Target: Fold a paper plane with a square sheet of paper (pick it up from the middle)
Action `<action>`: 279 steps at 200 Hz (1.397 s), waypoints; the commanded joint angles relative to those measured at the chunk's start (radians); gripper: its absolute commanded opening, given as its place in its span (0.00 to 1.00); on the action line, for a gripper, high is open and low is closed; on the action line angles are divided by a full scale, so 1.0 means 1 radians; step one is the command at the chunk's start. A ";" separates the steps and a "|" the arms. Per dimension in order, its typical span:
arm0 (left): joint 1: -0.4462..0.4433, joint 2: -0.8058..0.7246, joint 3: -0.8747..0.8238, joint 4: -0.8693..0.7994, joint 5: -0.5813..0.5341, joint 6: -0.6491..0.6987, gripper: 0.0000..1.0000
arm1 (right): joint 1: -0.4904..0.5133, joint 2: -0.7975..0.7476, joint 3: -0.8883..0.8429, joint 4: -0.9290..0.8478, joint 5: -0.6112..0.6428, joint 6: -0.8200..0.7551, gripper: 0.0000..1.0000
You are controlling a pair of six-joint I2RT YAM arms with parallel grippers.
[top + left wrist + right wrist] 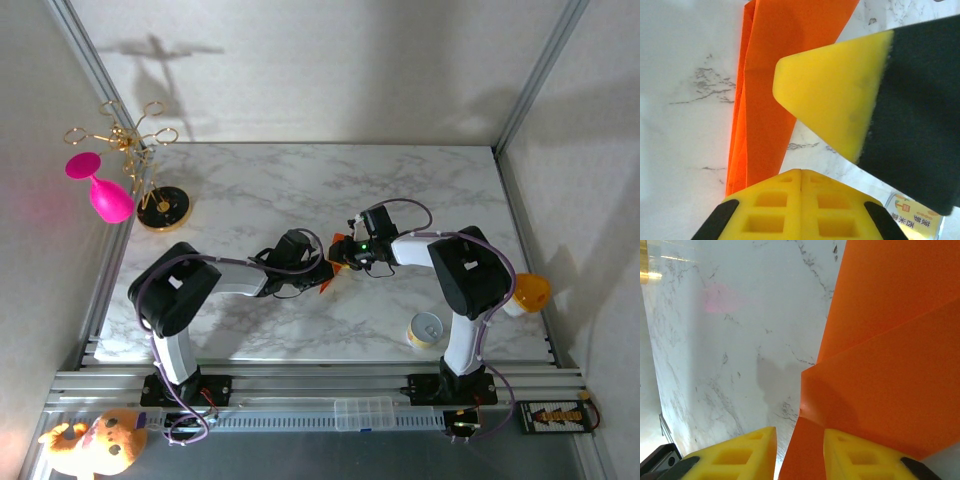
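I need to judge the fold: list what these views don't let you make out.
Top view: paper mostly hidden under the left gripper and right gripper; fold shape unreadable.
Left wrist: paper's near end hidden behind the shut jaws; can cut off at the corner.
Right wrist: paper runs off the right edge; whether the jaws pinch it is unclear.

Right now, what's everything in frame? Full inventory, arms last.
orange paper: 1, bright orange, folded narrow, table centre
can: 1, yellow, near right arm's base
cup: 1, orange-yellow, right table edge
goblet: 1, pink, far left beside the rack
rack: 1, gold on dark base, far-left corner
soft toy: 1, tan, near-left below the rail
clear box: 1, transparent, front rail between bases
card: 1, dark with yellow print, near-right rail
table: 1, white marble, work surface
left gripper: 1, yellow fingers, shut, beside the paper
right gripper: 1, yellow fingers, apart, paper between them
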 commanded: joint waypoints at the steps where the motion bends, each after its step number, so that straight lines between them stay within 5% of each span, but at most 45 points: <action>1: -0.009 0.021 -0.016 -0.017 -0.010 0.009 0.04 | 0.009 0.031 0.016 -0.034 0.014 -0.014 0.32; 131: -0.016 0.042 -0.031 -0.023 -0.019 0.007 0.01 | 0.008 0.038 0.019 -0.043 0.019 -0.014 0.31; 212: -0.032 0.025 -0.032 -0.136 -0.074 0.051 0.00 | 0.012 0.074 0.057 -0.142 0.087 -0.010 0.13; 279: -0.038 -0.007 -0.054 -0.160 -0.063 0.064 0.00 | 0.015 0.100 0.087 -0.216 0.153 -0.012 0.11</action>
